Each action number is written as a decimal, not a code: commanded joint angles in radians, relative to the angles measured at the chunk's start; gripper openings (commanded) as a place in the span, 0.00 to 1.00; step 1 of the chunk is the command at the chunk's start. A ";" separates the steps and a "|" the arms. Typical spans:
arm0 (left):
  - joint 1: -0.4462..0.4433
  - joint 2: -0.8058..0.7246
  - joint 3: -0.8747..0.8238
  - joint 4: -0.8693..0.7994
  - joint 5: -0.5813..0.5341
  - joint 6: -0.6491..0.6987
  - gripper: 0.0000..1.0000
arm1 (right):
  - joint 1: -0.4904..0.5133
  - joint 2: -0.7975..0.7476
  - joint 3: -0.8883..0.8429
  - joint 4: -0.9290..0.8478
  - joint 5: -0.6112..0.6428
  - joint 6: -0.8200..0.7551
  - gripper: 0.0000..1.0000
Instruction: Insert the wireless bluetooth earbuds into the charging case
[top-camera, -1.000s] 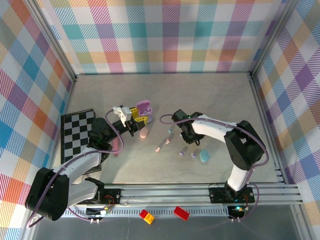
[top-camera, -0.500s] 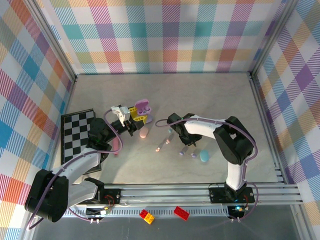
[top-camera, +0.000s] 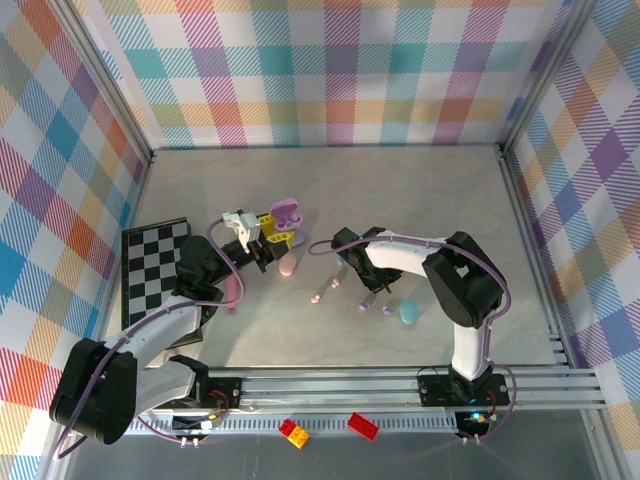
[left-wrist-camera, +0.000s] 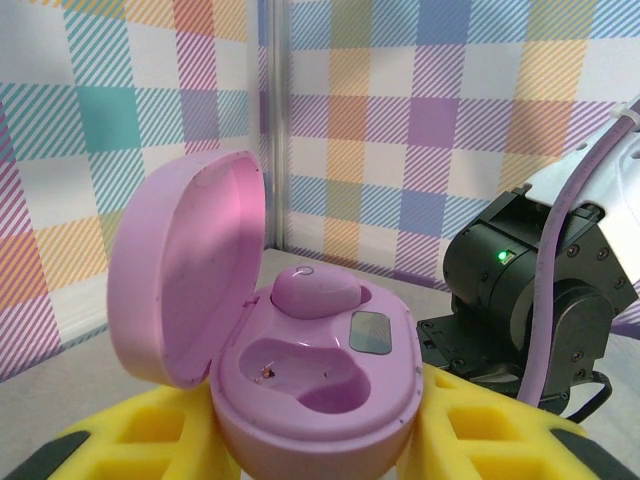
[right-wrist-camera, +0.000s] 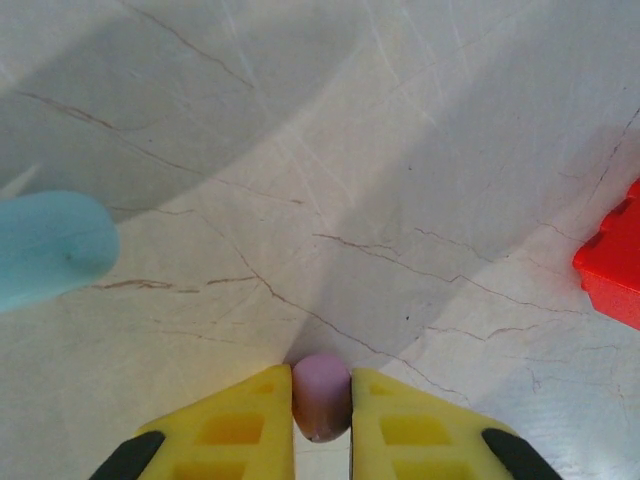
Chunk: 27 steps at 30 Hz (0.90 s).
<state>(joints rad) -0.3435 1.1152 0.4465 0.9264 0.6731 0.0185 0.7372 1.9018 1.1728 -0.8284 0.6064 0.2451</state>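
My left gripper is shut on the lavender-pink charging case, holding it with its lid open. One lavender earbud sits in the far slot and the near slot is empty. In the top view the case is held up left of centre by the left gripper. My right gripper is shut on a lavender earbud just above the table, and in the top view this gripper is at mid-table. Loose earbuds lie near it.
A teal case lies right of the loose buds, a pink oval case and a pink stick to the left. A checkered board sits at far left. The right wrist view has a teal object and a red block.
The right gripper has shifted a little left and lower, and its jaws have closed on the lavender earbud. The left arm and the case have stayed put.
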 joint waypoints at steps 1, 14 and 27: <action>0.011 -0.002 0.006 0.058 0.033 0.000 0.37 | 0.002 -0.010 -0.005 0.000 -0.010 -0.011 0.17; -0.032 0.055 0.031 0.080 -0.028 0.050 0.37 | -0.104 -0.476 -0.142 0.154 -0.451 0.060 0.17; -0.193 0.201 0.137 0.001 -0.154 0.232 0.36 | -0.301 -0.728 -0.068 0.319 -1.068 0.199 0.18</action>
<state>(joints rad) -0.5072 1.2865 0.5362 0.9321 0.5507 0.1886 0.4488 1.2015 1.0595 -0.5785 -0.2699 0.3916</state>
